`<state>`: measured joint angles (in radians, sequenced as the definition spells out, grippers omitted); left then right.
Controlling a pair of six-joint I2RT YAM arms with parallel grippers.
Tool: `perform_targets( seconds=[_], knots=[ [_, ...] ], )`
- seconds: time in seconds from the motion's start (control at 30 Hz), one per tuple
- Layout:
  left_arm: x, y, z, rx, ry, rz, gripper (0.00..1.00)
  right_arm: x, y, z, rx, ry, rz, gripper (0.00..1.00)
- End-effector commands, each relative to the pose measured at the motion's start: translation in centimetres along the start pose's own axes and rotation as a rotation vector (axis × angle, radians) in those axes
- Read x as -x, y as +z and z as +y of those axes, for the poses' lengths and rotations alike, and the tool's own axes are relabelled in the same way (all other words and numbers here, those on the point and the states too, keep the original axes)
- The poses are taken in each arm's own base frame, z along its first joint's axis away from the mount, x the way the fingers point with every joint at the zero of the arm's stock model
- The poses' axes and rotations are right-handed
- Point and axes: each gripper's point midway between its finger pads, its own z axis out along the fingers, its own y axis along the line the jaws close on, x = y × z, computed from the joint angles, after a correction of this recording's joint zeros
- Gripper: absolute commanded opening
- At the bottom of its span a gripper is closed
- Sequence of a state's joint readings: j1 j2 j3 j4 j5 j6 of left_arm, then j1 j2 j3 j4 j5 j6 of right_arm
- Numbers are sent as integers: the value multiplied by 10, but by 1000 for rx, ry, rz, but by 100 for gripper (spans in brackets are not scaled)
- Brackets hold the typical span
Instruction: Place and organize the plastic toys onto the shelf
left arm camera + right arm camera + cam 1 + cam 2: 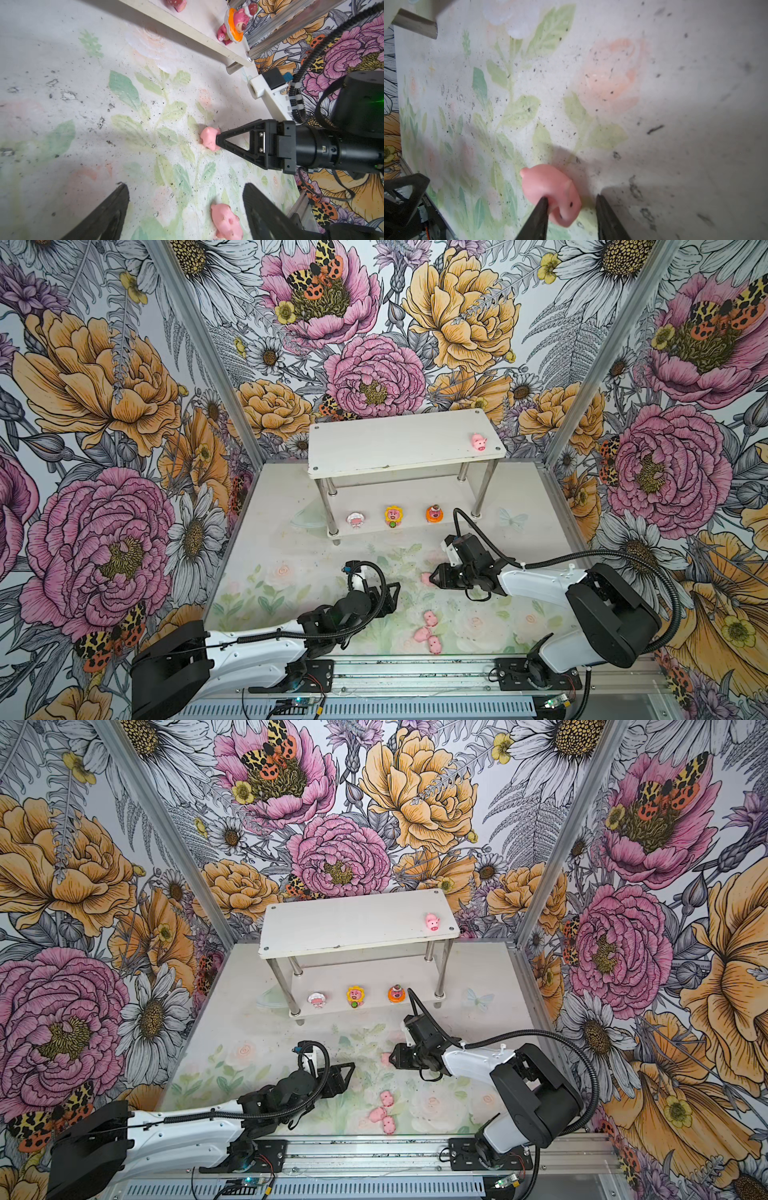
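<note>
– Five small pigs in all, and only one pig [478, 442] is up on the top tier of the shelf [395, 448]. A cluster of three pigs [428, 632] lies loose on the table [291, 572]. Where's the fifth?

– At the right gripper [572, 198]. The loose pig [550, 185] lies on the table between its fingers [539, 216]. One finger touches it and the other stands off with a clear gap, so the jaws are partly parted and nothing is clamped.

– Why so low?

– To straddle so small a toy where it lies, I'd judge. The lower tier carries the white-hooded figure [355, 519], sunflower figure [392, 516] and orange figure [434, 513] in a row, so the pigs probably belong above.

– Which way does it point?

– Its long axis runs roughly along the gripper's reach, a little askew. The face end (eye dot and snout show) is toward the wrist, and the small nub points away.

– And the left gripper [186, 187]?

– Spread wide, holding nothing, poised over the table near the right one without touching it.
</note>
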<state>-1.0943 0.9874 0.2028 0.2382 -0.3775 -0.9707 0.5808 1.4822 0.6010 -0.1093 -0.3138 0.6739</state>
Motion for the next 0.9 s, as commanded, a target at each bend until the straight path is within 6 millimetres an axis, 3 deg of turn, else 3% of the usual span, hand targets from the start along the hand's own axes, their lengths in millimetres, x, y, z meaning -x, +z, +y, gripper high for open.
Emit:
perform_targets(
  seconds=[0.0, 0.2, 0.47, 0.6, 0.7, 0.83, 0.87],
  knots=[
    [3, 0, 6, 27, 0, -20, 88, -1, -4, -23, -82, 27, -26, 48],
    [1, 4, 2, 32, 11, -8, 88, 8, -15, -29, -93, 39, -63, 56],
    [-4, 13, -2, 35, 25, 15, 88, 19, -42, -32, -155, -6, -132, 57],
    [-6, 18, -5, 35, 36, 24, 88, 21, -54, -24, -136, -42, -158, 57],
    [-7, 22, -8, 34, 41, 31, 88, 20, -55, -19, -113, -59, -155, 44],
    [-10, 29, -13, 26, 44, 47, 88, 23, -48, -12, -113, -87, -138, 0],
    [-11, 31, -14, 25, 45, 52, 88, 23, -46, -10, -110, -96, -132, 0]
  ],
)
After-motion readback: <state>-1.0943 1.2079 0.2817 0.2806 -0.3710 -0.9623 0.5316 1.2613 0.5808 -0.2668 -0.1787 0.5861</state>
